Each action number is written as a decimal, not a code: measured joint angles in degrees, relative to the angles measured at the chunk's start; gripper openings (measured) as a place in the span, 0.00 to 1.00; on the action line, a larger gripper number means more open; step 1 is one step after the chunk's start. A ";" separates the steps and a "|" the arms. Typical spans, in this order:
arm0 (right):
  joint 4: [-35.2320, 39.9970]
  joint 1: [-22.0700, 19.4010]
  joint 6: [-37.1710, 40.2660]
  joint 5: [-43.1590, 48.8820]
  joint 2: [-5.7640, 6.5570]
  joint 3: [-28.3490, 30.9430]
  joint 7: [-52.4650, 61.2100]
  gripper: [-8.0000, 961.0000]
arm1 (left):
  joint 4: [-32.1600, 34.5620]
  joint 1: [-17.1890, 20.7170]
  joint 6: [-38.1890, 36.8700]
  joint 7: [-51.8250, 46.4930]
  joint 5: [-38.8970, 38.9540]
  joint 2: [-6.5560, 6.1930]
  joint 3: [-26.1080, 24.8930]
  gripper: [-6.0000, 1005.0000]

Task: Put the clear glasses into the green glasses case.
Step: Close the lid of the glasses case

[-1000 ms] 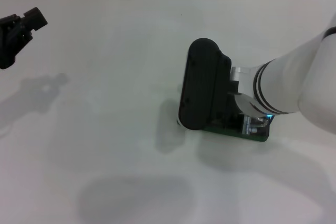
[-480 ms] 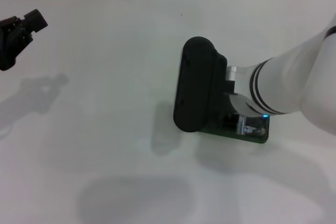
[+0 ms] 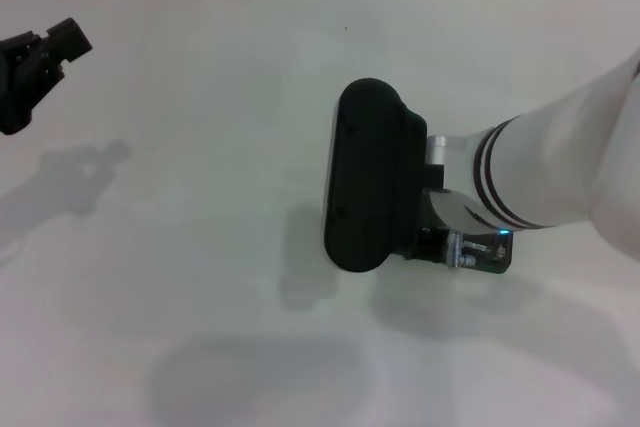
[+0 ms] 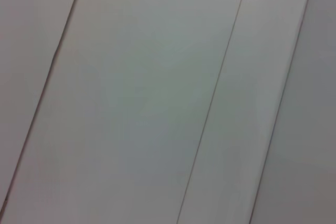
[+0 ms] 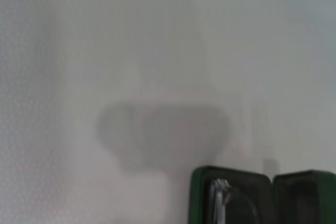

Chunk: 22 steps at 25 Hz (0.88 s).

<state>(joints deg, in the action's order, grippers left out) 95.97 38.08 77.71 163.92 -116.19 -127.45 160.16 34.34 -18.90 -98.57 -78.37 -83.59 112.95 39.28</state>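
The green glasses case, dark green with rounded corners, lies open on the white tabletop at four o'clock from centre, mostly hidden under the right gripper. The clear glasses glint inside it. Left gripper hangs at ten o'clock.

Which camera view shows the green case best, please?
The right wrist view: the case lies open there, its inside facing the camera. In the head view the right arm hides all but a green corner. The left wrist view shows none of it.
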 joint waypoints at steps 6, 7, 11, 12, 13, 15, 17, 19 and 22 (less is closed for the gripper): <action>3.91 -3.48 0.48 -4.19 0.01 3.58 -6.01 0.25 | -0.30 0.00 -0.10 -0.19 0.00 -0.05 0.00 0.15; 4.49 -4.11 0.61 -5.03 0.04 4.54 -7.00 0.25 | -0.33 0.00 -0.13 -0.26 0.01 -0.08 0.00 0.15; 6.82 -7.31 1.91 -11.10 0.30 9.93 -13.00 0.25 | -0.34 0.00 -0.28 -0.44 0.31 -0.08 0.00 0.15; 7.44 -8.27 2.58 -12.89 0.32 11.35 -15.01 0.25 | -0.34 -0.04 -0.30 -0.46 0.36 -0.07 0.00 0.15; 7.78 -8.76 2.96 -13.57 0.34 12.08 -15.93 0.25 | -0.34 -0.10 -0.31 -0.53 0.39 -0.05 0.00 0.15; 9.01 -10.29 4.20 -15.73 0.35 14.24 -18.62 0.25 | -0.33 -0.26 -0.33 -0.84 0.41 -0.03 0.00 0.16; 10.41 -11.46 5.17 -17.88 0.35 16.44 -20.61 0.25 | -0.33 -0.41 -0.37 -1.37 0.42 -0.02 0.09 0.16; 12.07 -12.83 5.79 -21.49 0.36 20.14 -23.49 0.25 | -0.25 -0.53 -0.44 -2.00 0.37 -0.02 0.29 0.16; 13.95 -14.76 6.11 -26.78 0.36 27.31 -27.78 0.25 | 0.03 -0.58 -0.72 -2.90 0.13 -0.01 0.46 0.16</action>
<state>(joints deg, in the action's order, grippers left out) 109.92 23.31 83.81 137.14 -115.83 -100.14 132.37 34.37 -19.48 -99.28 -81.27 -83.46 112.94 39.75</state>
